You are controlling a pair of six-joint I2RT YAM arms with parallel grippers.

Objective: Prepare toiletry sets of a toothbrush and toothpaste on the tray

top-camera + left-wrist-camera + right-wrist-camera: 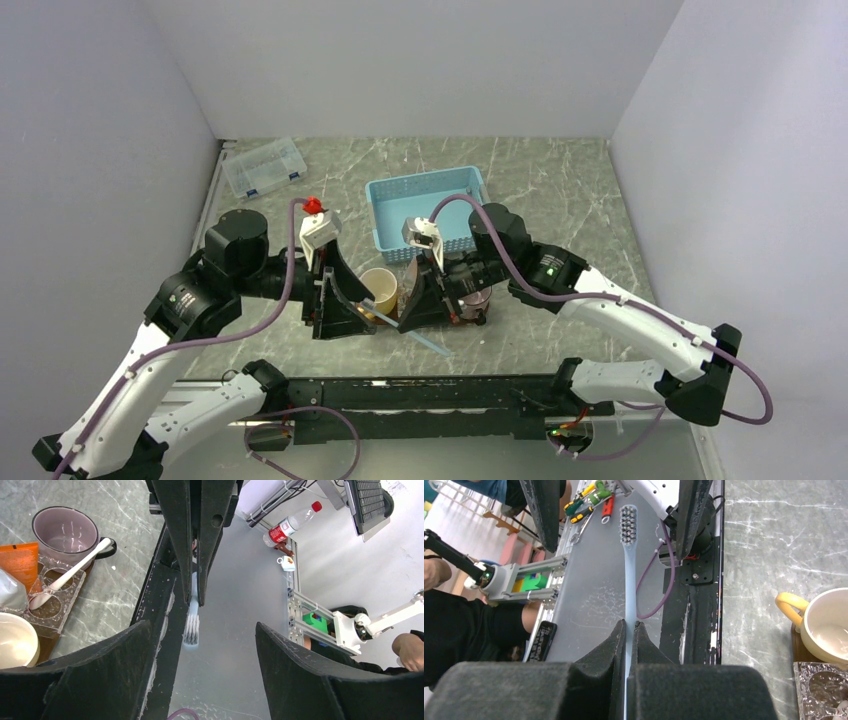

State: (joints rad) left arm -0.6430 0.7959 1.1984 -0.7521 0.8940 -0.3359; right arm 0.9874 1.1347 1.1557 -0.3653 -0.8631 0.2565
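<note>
My right gripper (629,625) is shut on the handle of a light-blue toothbrush (629,570), which sticks out past the table's near edge. Its bristled head (191,629) hangs between the wide-apart fingers (100,660) of my open left gripper (202,627) and touches neither. In the top view both grippers, left (335,318) and right (424,310), meet beside the mugs. A white spoon (70,572) leans from a mauve mug (65,530) onto a clear holder (55,605). An orange toothpaste tube (20,562) lies beside it. The dark brown tray (46,650) shows only as a sliver under them.
A cream mug (381,287) stands on the tray's left part. A light-blue mesh basket (427,208) sits behind the grippers and a clear plastic box (264,167) at the back left. The black mounting rail (420,395) runs along the near edge.
</note>
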